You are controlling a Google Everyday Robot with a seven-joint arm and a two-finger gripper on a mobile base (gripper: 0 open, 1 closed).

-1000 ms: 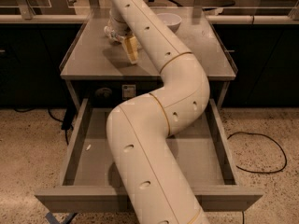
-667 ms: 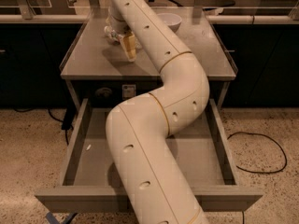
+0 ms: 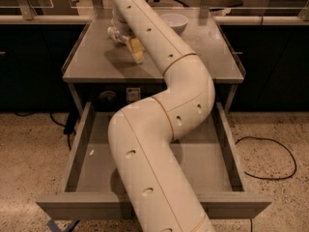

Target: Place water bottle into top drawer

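Nearest: top drawer (image 3: 78, 146) pulled fully out, front panel toward the camera, its floor partly covered by the arm (image 3: 159, 144). A dark cable (image 3: 270, 161) loops on the speckled floor to the right. The arm rises out of the foreground, bends over the drawer and reaches onto the grey surface (image 3: 207, 57). Claw (image 3: 133, 47) sits over the surface's left rear part. Water bottle (image 3: 116, 33) right at the claw, outside the drawer; clenched or released cannot be told. Farthest: white bowl (image 3: 174, 22) at the surface's back edge.
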